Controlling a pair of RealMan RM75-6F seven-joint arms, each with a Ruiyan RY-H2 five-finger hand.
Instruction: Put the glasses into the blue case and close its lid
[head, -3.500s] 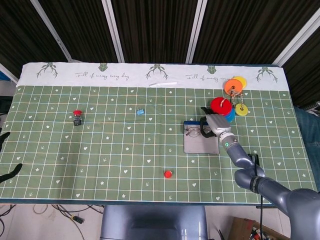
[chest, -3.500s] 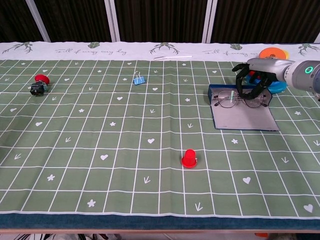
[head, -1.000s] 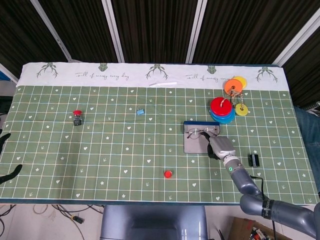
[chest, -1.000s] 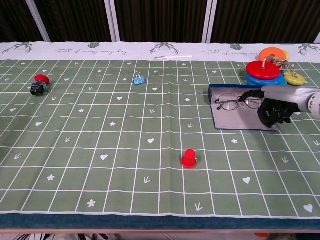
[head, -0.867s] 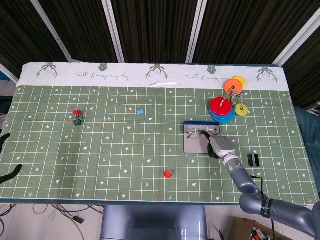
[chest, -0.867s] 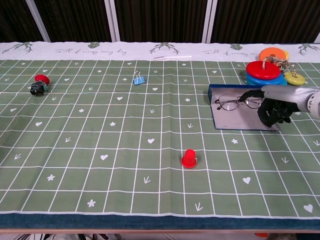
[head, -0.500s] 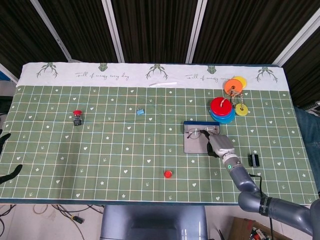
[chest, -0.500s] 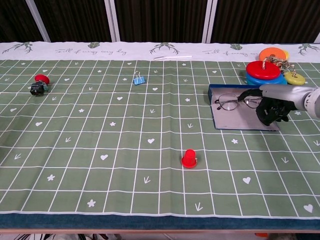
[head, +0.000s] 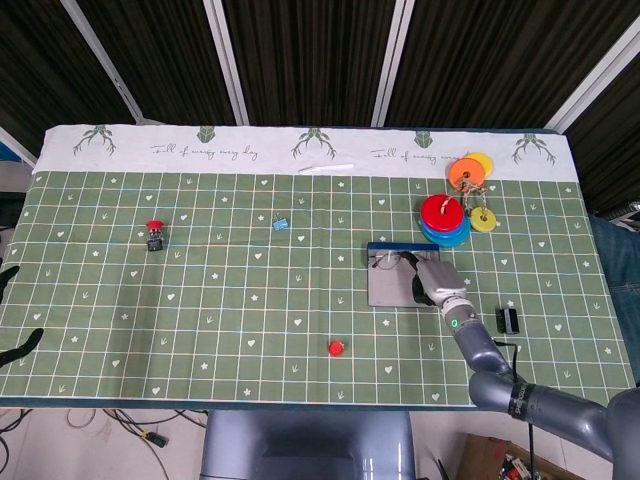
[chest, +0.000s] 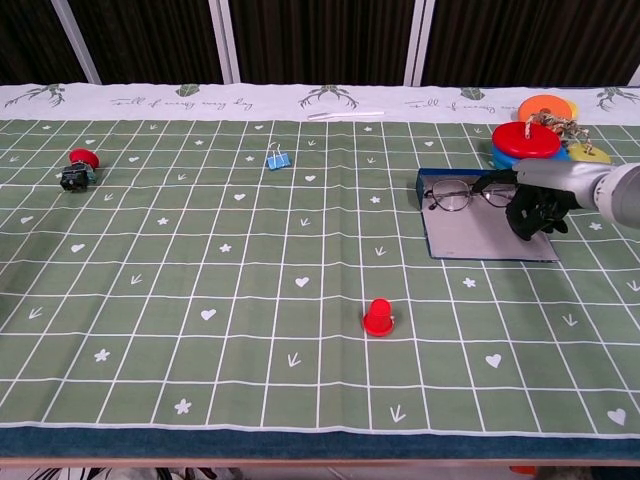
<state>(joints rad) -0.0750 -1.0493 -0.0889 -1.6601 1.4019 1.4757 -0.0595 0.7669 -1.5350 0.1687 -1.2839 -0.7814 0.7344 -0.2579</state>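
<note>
The blue case (chest: 441, 176) lies open at the right of the mat, its grey inner panel (head: 392, 288) flat and its blue rim at the back. The glasses (chest: 461, 195) lie over the case's back part, lenses toward the left. My right hand (chest: 537, 206) is at their right end with fingers curled in, one finger touching the frame there; in the head view this right hand (head: 433, 280) covers the case's right side. Only dark fingers of my left hand (head: 16, 345) show at the left edge, apart and holding nothing.
Red and blue stacked discs (chest: 525, 142), an orange disc (chest: 545, 104) and a yellow one (chest: 589, 156) sit just behind the case. A red cap (chest: 378, 317) stands in front. A blue clip (chest: 277, 158), a red-topped button (chest: 77, 167) and a black block (head: 508, 320) lie around.
My right hand has moved toward the back of the case, and the glasses have shifted with it up to the blue rim. Nothing else has moved.
</note>
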